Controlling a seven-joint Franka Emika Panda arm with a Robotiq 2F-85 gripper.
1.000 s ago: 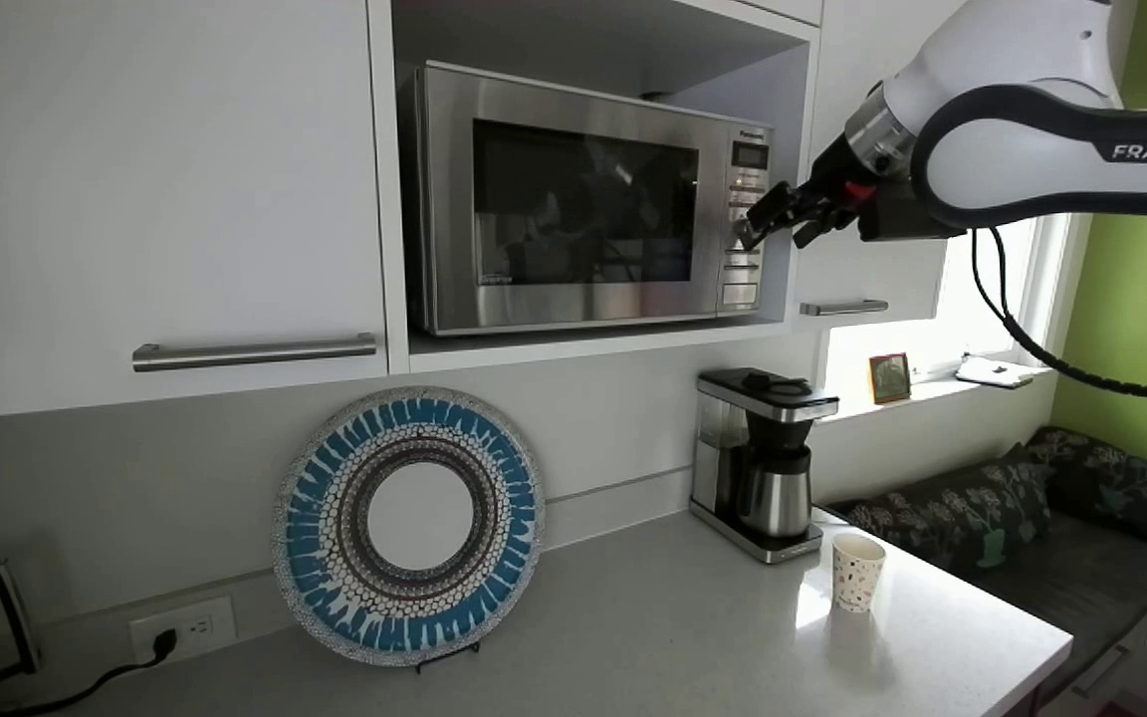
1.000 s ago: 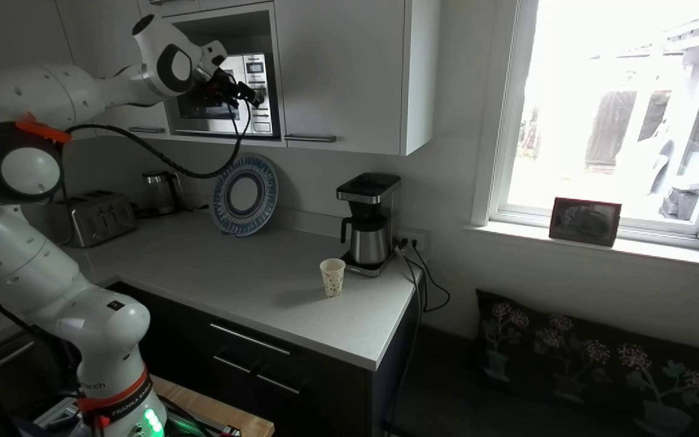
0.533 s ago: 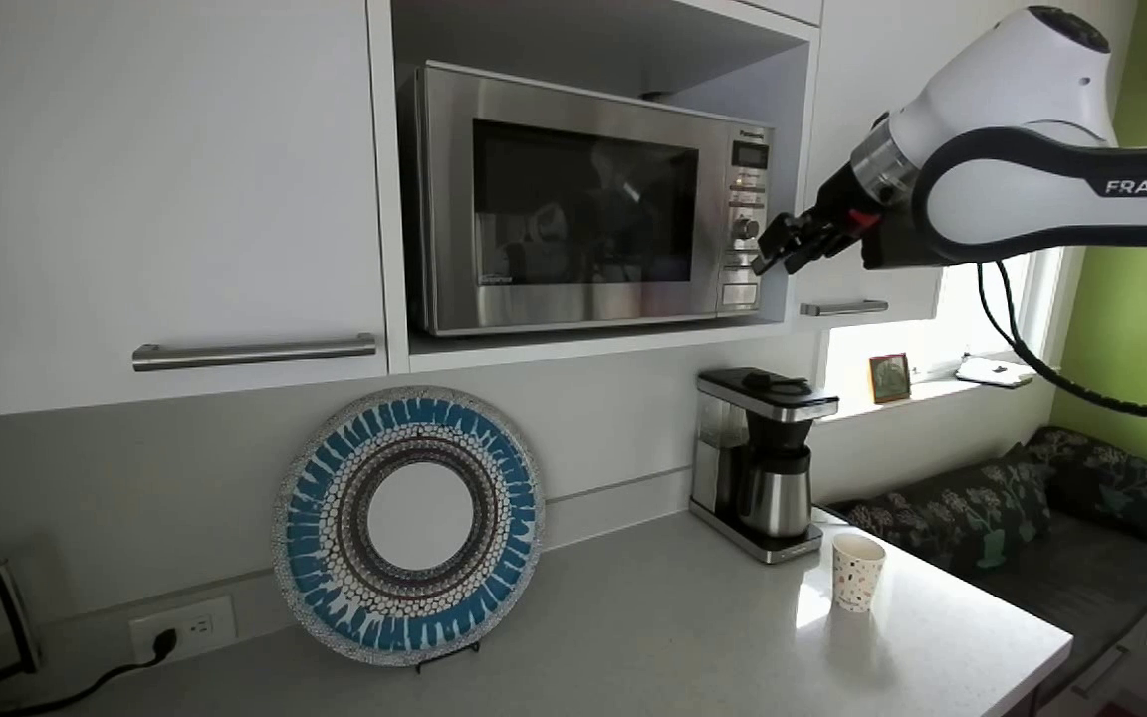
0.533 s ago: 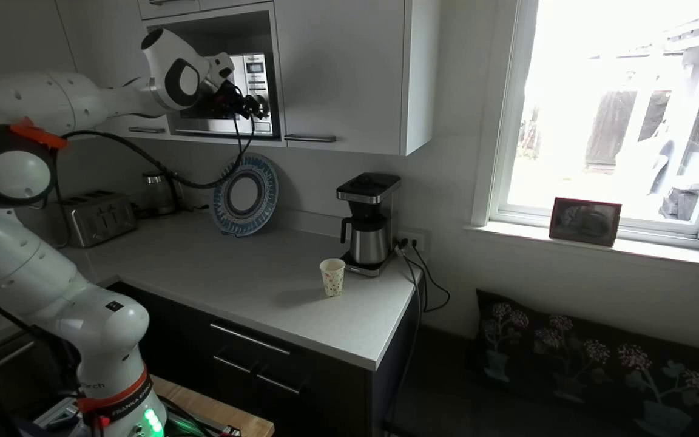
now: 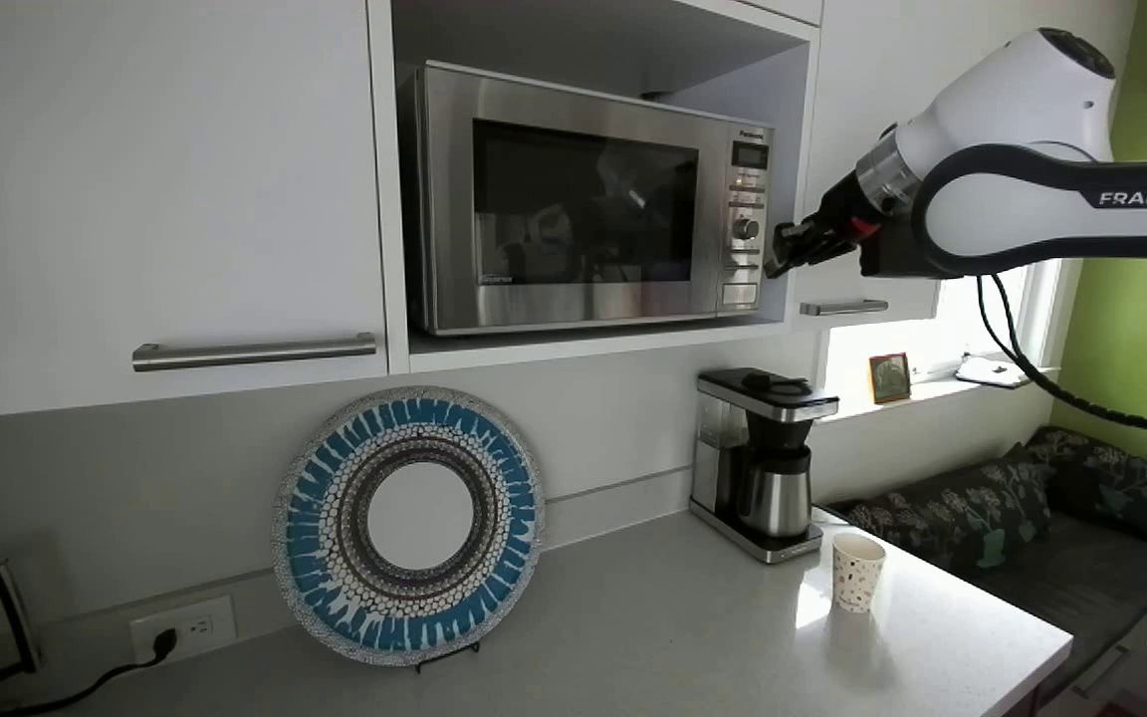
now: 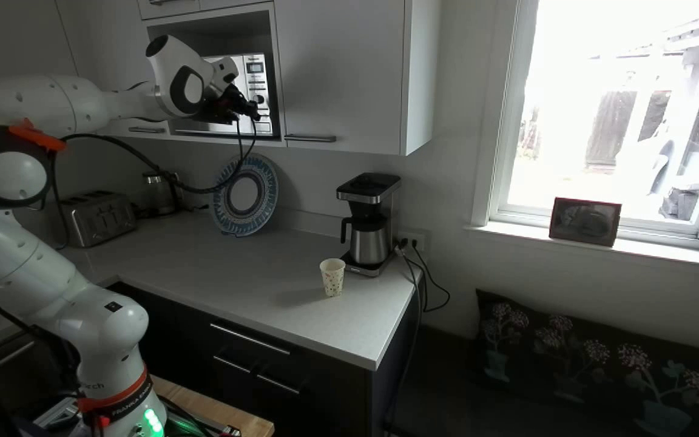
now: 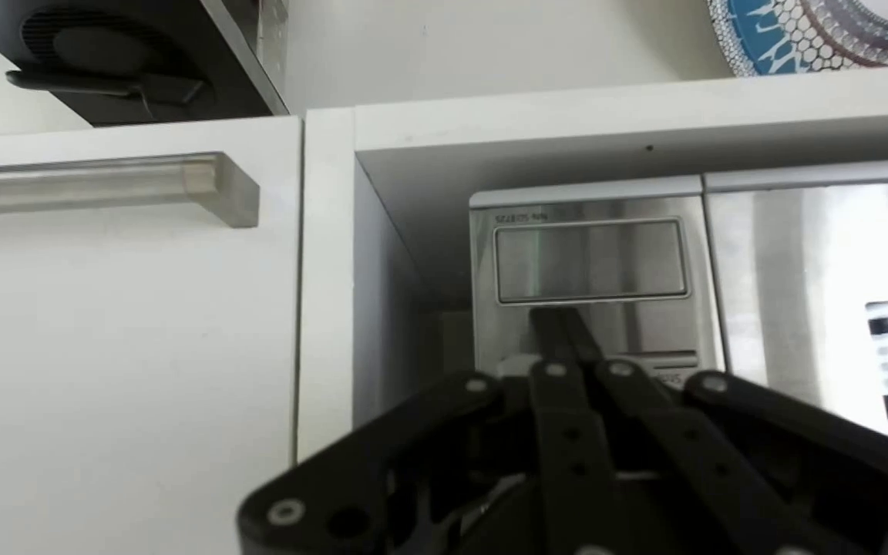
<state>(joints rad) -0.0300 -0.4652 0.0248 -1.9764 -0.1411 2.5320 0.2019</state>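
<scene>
A stainless steel microwave (image 5: pixel 449 209) sits in an open cabinet niche. On its right side is a control panel with a round knob (image 5: pixel 747 229) and, at the bottom, a large rectangular button (image 5: pixel 740 294). My gripper (image 5: pixel 776 261) hangs before the panel's lower part, at its right edge in that exterior view. In the wrist view, which is upside down, the black gripper (image 7: pixel 556 317) has its fingertips together with nothing between them. They overlap the panel beside the rectangular button (image 7: pixel 590 262). Whether they touch it I cannot tell. The knob is hidden behind the fingers there.
Cabinet doors with bar handles (image 5: pixel 844 308) flank the niche, whose frame (image 7: pixel 328 293) borders the panel closely. Below, the counter (image 6: pixel 252 273) carries a coffee maker (image 6: pixel 368 224), a speckled paper cup (image 6: pixel 332 278), a patterned round plate (image 6: pixel 245 194) and a toaster (image 6: pixel 99 218).
My gripper has gone from open to shut. It has moved down from the knob's height to the lower panel and drawn back slightly from the microwave.
</scene>
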